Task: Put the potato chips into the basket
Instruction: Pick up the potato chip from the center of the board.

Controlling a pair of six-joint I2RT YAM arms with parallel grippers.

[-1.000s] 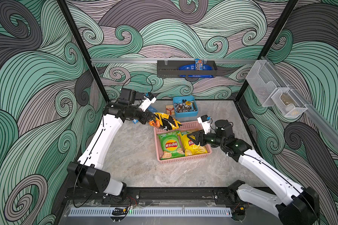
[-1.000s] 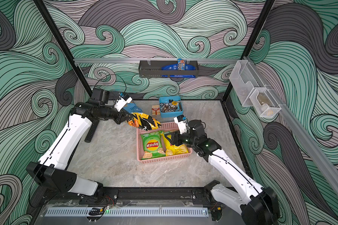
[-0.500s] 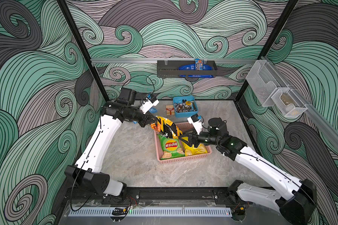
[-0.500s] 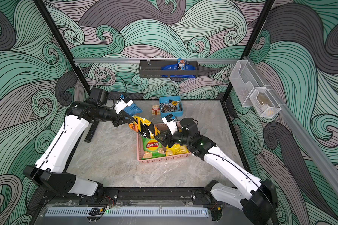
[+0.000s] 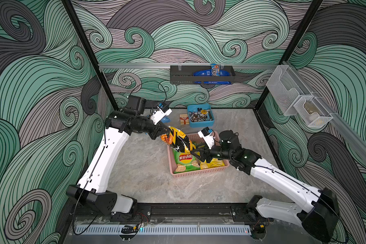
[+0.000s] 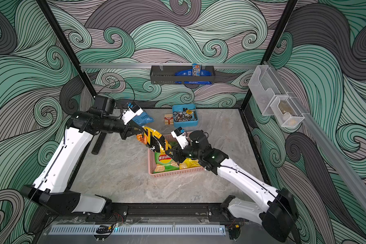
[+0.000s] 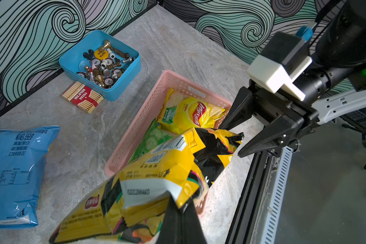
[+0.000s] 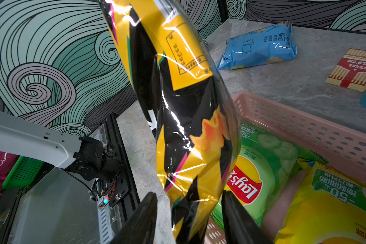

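Note:
The black-and-yellow chip bag (image 5: 179, 140) (image 6: 154, 140) hangs tilted over the far left corner of the pink basket (image 5: 197, 173) (image 8: 304, 126). My left gripper (image 5: 164, 133) (image 7: 181, 208) is shut on its top edge. My right gripper (image 5: 195, 152) (image 8: 189, 194) is open, one finger on each side of the bag's lower end (image 8: 188, 211), with gaps showing. A green bag (image 5: 185, 161) (image 8: 262, 160) and a yellow bag (image 5: 212, 163) (image 7: 190, 114) lie in the basket. The light blue bag (image 6: 143, 119) (image 7: 17, 169) lies on the table behind my left gripper.
At the back of the table stand a blue tray (image 5: 201, 124) of metal bits and a small red-and-cream box (image 5: 184, 119). A dark rack (image 5: 201, 81) hangs on the back wall. Clear bins (image 5: 294, 99) jut from the right wall.
My left gripper brought the black-and-yellow bag from hanging over the basket's corner to hanging lower and steeper there. My right gripper moved left off the yellow bag to straddle the hanging bag's lower end.

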